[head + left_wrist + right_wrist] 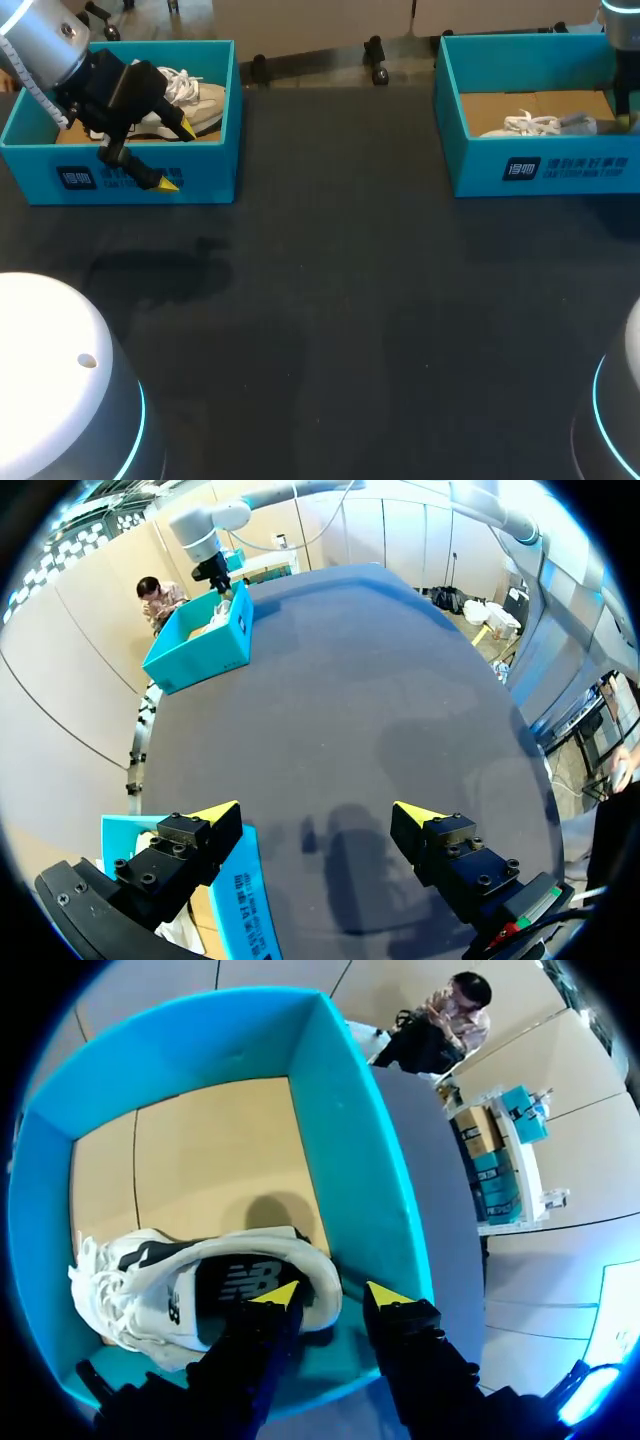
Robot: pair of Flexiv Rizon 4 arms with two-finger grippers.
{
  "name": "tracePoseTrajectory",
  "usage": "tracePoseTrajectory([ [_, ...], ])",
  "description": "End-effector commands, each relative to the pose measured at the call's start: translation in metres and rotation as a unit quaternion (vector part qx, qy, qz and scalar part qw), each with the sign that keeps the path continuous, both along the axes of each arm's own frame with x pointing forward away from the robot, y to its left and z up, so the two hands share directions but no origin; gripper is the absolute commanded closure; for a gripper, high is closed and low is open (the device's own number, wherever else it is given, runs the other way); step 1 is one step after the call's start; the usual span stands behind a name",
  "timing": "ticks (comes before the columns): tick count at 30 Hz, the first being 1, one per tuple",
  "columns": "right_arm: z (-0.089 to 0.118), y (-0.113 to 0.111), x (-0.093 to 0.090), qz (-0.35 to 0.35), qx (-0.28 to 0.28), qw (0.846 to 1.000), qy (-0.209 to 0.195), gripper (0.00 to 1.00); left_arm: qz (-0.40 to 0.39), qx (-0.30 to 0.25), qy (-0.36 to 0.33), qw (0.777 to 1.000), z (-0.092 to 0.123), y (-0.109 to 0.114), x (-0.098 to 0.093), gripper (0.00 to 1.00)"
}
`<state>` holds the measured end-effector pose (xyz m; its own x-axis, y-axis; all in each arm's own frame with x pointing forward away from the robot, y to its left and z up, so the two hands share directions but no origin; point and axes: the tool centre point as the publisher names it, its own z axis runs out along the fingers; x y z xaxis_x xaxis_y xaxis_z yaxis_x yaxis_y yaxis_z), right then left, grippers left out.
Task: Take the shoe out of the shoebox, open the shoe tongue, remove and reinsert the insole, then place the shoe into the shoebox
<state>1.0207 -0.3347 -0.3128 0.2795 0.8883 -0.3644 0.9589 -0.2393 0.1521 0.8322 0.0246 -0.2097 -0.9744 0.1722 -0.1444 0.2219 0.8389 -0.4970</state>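
Right claw (332, 1295) narrowly open, astride the heel of the shoe (170, 1295), one finger inside — toe away along the box (365, 1160). Left claw (175, 155) wide, at the other box (120, 182).

Rear overhead; wrists seemingly over shoeboxes (215, 175)

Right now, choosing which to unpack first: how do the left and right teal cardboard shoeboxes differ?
The left teal cardboard shoebox holds its white laced sneaker toward its right wall; the right teal cardboard shoebox keeps its sneaker along the near wall. My left arm hangs over the left box's near wall; my right arm reaches into the right box. Both are open-topped, one sneaker each.
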Motion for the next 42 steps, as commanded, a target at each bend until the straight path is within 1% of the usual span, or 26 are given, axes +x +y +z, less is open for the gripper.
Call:
tracePoseTrajectory([
  [1, 0.016, 0.005, -0.011, 0.000, -0.007, 1.000, -0.012, 0.60, -0.001, 0.001, 0.001, 1.000, 0.000, 0.000, 0.001, 0.00],
  [8, 0.033, 0.022, -0.016, 0.004, -0.012, 1.000, -0.022, 0.60, -0.001, 0.001, 0.001, 1.000, 0.000, 0.000, 0.001, 0.00],
  [14, 0.043, 0.043, -0.022, 0.018, 0.010, 0.999, -0.030, 0.58, -0.001, 0.001, 0.001, 1.000, 0.000, 0.000, 0.001, 0.00],
  [17, 0.049, 0.055, -0.028, 0.030, 0.023, 0.999, -0.027, 0.58, -0.001, 0.001, 0.001, 1.000, 0.000, 0.000, 0.001, 0.00],
  [19, 0.052, 0.063, -0.032, 0.042, 0.023, 0.999, -0.018, 0.57, -0.001, 0.001, 0.001, 1.000, 0.000, 0.000, 0.001, 0.00],
  [23, 0.060, 0.081, -0.042, 0.055, 0.048, 0.997, -0.020, 0.58, -0.001, 0.001, 0.001, 1.000, 0.000, 0.000, 0.001, 0.00],
  [27, 0.066, 0.101, -0.052, 0.078, 0.077, 0.994, -0.015, 0.58, -0.001, 0.001, 0.001, 1.000, 0.000, 0.000, 0.001, 0.00],
  [30, 0.071, 0.115, -0.062, 0.096, 0.087, 0.992, -0.009, 0.57, -0.001, 0.001, 0.001, 1.000, 0.000, 0.000, 0.001, 0.00],
  [37, 0.076, 0.146, -0.089, 0.119, 0.087, 0.989, 0.007, 0.56, -0.001, 0.001, 0.001, 1.000, 0.000, 0.000, 0.001, 0.00],
  [42, 0.080, 0.163, -0.104, 0.118, 0.089, 0.989, 0.009, 0.56, -0.001, 0.001, 0.001, 1.000, 0.000, 0.000, 0.001, 0.00],
])
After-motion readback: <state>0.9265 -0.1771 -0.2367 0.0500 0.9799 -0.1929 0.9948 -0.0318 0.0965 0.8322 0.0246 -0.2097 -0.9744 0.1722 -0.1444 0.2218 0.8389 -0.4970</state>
